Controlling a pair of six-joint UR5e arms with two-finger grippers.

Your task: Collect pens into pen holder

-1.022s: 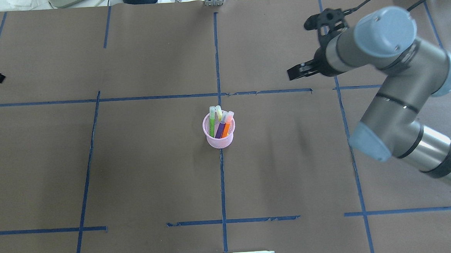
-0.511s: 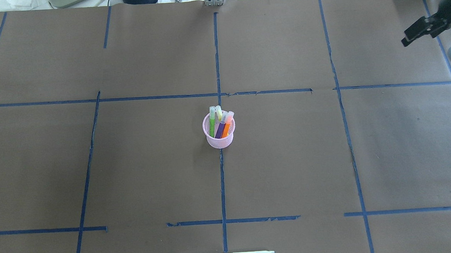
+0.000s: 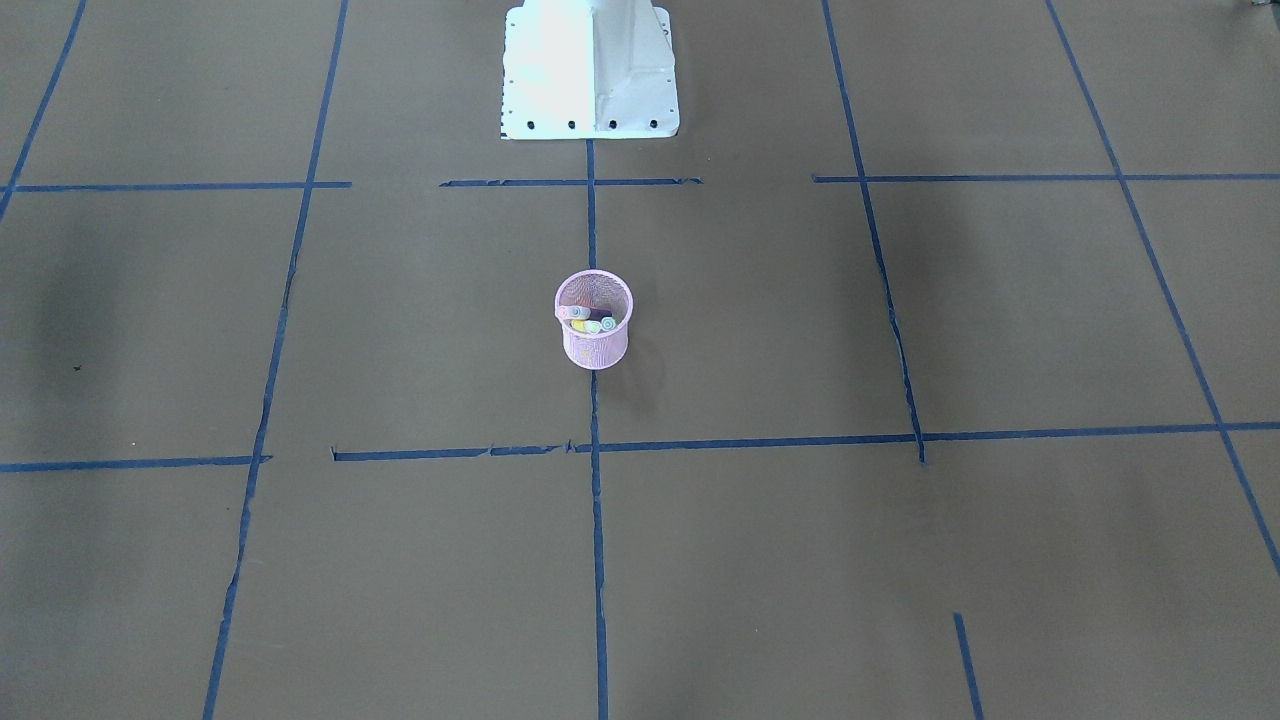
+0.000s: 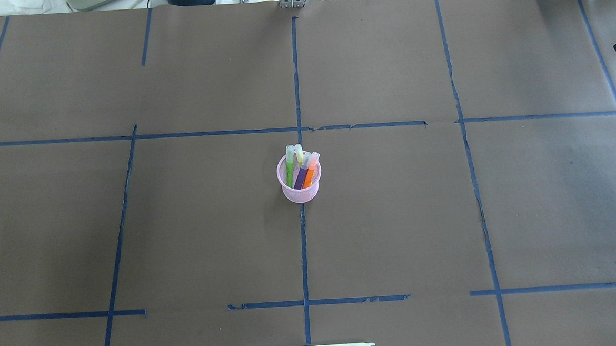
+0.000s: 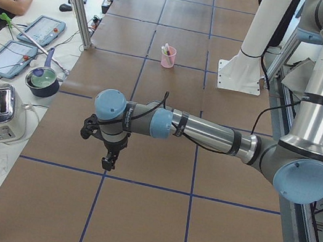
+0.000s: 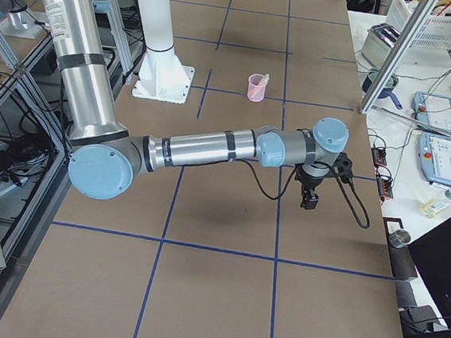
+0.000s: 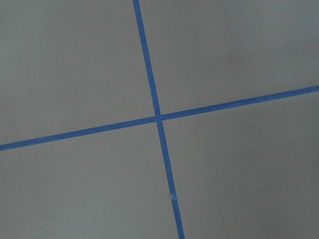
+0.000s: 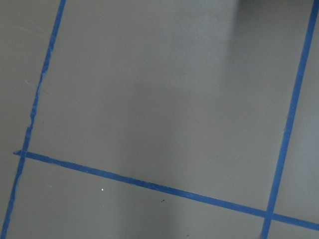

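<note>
Starting from the widest thing on my screens, the brown surface [image 4: 394, 216] with its grid of blue tape [image 4: 294, 79] shows no loose pen in any view, so I judge the collecting to be done, with nothing left but perhaps parking the arms. The left arm [image 5: 203, 131] reaches out high over its own end of the surface, and the right arm [image 6: 204, 147] does the same at the opposite end, both well apart from the cup. I cannot tell whether the left claw [image 5: 107, 161] has its fingers apart or together, since only the side camera catches it. The same goes for the right claw [image 6: 309, 199], which shows as a mere dark sliver at the edge of the overhead view. Neither seems to carry anything, and both wrist cameras show only bare paper and tape. The pen holder [image 4: 300, 192], a small pink mesh cup, stands upright near the middle of the surface, right on the centre tape line. Inside it the pens lean together toward the far rim, pale ends up: the green pen [image 4: 290, 174], the purple pen [image 4: 301, 177], the orange pen [image 4: 309, 175] and the yellow pen [image 4: 299, 155], half hidden behind the others.
</note>
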